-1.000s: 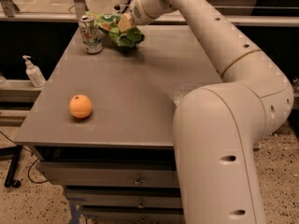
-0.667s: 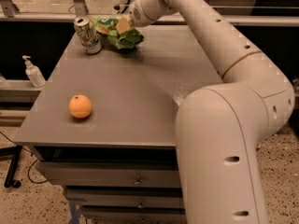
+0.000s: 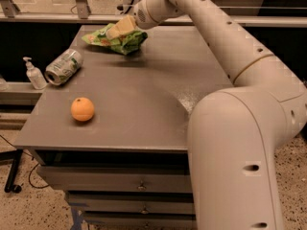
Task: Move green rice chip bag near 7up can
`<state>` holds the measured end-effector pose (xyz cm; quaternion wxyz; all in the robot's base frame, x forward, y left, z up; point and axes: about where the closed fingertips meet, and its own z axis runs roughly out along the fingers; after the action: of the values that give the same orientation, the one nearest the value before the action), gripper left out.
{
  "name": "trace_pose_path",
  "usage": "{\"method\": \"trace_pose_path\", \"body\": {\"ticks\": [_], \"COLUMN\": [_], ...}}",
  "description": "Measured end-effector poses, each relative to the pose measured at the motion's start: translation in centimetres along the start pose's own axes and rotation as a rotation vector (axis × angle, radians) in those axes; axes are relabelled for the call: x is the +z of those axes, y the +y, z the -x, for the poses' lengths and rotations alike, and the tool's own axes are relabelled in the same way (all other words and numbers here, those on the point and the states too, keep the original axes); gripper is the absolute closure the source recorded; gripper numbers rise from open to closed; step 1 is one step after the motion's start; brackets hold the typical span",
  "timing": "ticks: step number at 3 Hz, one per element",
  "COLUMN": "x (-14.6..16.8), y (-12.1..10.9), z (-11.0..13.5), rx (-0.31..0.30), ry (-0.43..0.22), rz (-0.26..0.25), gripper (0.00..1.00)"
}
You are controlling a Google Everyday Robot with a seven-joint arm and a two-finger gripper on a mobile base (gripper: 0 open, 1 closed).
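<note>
The green rice chip bag is at the far left of the table, crinkly bright green, lying on the table top. My gripper reaches in from the right and is open at the bag's top. The 7up can lies on its side at the table's left edge, front-left of the bag and apart from it, silver-white with green markings.
An orange sits on the grey table near the front left. A white pump bottle stands on a lower ledge left of the table. My arm fills the right side. Drawers are below the front edge.
The can stood upright next to the bag before; now it lies on its side, farther front-left at the table's edge. The gripper has let go of the bag at the back.
</note>
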<state>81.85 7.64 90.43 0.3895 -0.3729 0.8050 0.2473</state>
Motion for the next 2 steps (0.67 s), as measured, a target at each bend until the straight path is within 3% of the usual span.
{"method": "trace_pose_path", "body": {"ticks": [2], "x": [-5.2], "y": [-0.9], "z": [0.2], "rx": [-0.017], "ry": [-0.092], "rz": [-0.054], "gripper": [0.00]}}
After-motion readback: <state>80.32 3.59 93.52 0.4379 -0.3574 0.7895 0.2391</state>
